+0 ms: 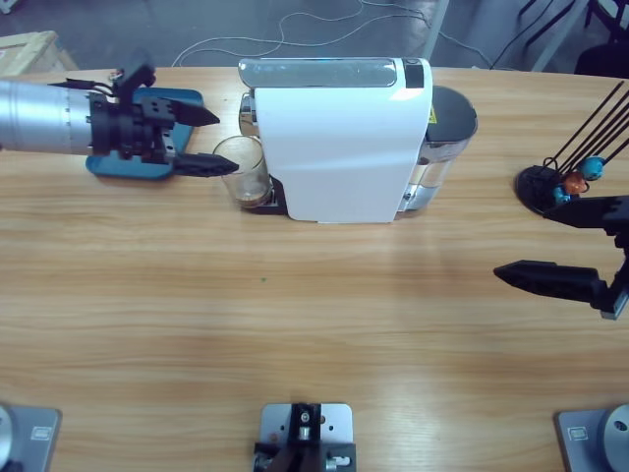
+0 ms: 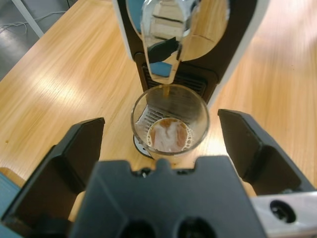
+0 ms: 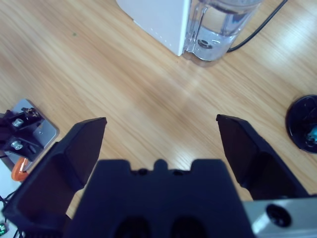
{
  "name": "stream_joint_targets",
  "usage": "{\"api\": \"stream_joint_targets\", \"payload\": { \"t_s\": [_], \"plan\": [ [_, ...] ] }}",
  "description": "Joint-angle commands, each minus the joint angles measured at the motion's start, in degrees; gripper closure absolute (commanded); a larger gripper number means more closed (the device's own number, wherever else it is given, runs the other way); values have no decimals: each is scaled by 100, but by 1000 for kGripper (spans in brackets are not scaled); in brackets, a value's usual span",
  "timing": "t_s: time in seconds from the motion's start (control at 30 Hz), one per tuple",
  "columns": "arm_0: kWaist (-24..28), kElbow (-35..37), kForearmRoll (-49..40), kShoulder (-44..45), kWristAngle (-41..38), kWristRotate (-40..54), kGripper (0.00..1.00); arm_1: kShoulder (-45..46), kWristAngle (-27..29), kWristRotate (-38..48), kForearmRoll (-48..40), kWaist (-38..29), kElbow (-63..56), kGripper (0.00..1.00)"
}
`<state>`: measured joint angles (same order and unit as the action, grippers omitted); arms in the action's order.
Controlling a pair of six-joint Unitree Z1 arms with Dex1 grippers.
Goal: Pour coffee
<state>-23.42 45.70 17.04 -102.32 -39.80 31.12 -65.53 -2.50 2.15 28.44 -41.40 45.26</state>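
Note:
A small clear glass cup stands under the spout of the white coffee machine. A thin stream of coffee runs from the spout into the cup, where a shallow brown layer of coffee with foam lies at the bottom. My left gripper comes in from the left and is open, its jaws on either side of the cup and just short of it, and it holds nothing. My right gripper hovers open and empty over bare table at the right edge, far from the cup.
A blue tray lies under the left arm's wrist. The machine's clear water tank sits at its right end. A black round base with thin dark rods and orange and blue balls stands at the far right. Cables run behind the table.

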Motion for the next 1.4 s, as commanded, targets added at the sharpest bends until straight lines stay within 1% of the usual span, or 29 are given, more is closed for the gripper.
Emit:
{"api": "stream_joint_targets", "payload": {
  "t_s": [0.03,0.4,0.6,0.97,1.17,1.4],
  "plan": [
    [-40,-427,54,75,-160,-71,0,102,-93,-41,-53,-61,-267,0],
    [-91,-181,256,-438,-204,-71,0,-65,-160,-30,-137,-61,-278,0],
    [-221,-74,256,-561,-125,-62,0,-67,-163,-30,-155,-61,-316,0],
    [-237,199,272,-835,-79,-60,0,-118,-237,-30,-160,-61,-308,0],
    [-362,151,265,-842,16,-32,0,-159,-286,-30,-223,-61,-316,0],
    [-374,135,265,-842,139,-41,9,-171,-304,-30,-242,-61,-334,0]
  ]
}}
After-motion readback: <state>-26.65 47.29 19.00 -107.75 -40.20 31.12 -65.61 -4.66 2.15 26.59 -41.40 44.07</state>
